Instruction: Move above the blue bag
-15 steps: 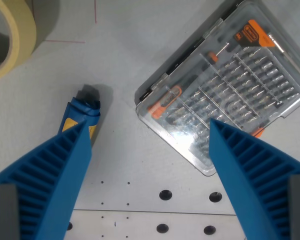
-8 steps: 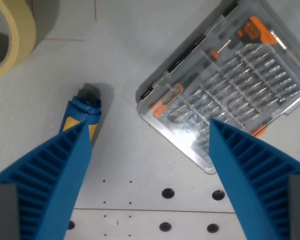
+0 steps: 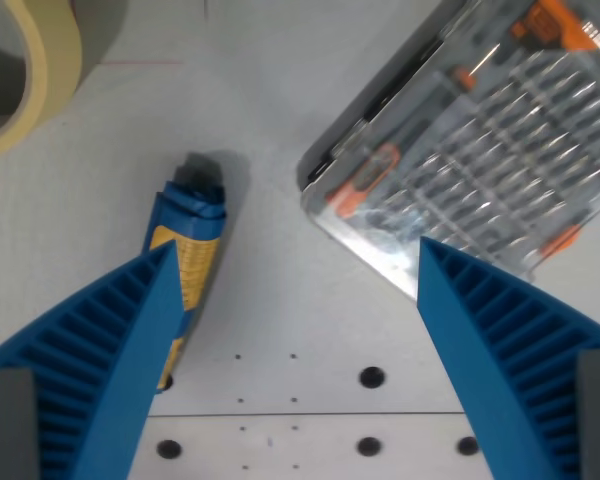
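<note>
Blue bag [image 3: 188, 255] lies rolled beside left finger; end effector [image 3: 295, 300] points down, fingers spread apart, empty.

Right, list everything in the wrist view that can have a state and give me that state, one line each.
gripper: open, nothing between the fingers, clear of the table things.
blue bag: rolled up, lying flat on the table, partly hidden behind the finger on the wrist view's left.
bit set case: lid closed, lying flat, bits and driver inside.
tape roll: lying flat at the wrist view's top left, cut off by the edge.
</note>
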You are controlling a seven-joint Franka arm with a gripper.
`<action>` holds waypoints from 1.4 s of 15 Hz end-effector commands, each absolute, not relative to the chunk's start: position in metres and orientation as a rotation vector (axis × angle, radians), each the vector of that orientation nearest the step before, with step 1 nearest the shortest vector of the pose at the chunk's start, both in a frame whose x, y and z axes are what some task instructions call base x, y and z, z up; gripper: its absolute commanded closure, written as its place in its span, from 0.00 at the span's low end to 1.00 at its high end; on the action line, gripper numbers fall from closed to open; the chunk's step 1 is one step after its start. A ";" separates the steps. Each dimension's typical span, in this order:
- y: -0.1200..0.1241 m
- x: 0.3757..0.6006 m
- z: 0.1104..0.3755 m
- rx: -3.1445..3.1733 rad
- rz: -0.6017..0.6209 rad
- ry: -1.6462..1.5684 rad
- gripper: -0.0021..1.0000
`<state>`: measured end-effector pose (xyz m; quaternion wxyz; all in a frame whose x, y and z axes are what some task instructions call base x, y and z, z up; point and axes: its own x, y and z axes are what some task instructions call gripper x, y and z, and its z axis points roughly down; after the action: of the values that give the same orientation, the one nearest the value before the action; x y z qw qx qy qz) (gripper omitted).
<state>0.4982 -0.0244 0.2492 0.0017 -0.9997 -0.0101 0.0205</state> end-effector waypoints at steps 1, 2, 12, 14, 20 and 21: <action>-0.015 0.488 0.239 -3.136 -0.090 0.183 0.00; -0.013 0.485 0.235 -3.132 -0.094 0.214 0.00; 0.017 0.452 0.199 -3.094 -0.117 0.443 0.00; 0.022 0.445 0.191 -3.082 -0.119 0.488 0.00; 0.038 0.426 0.171 -3.054 -0.121 0.558 0.00; 0.040 0.423 0.168 -3.049 -0.121 0.569 0.00</action>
<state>0.4339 0.0366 0.1654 0.0035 -0.9924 0.1194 0.0281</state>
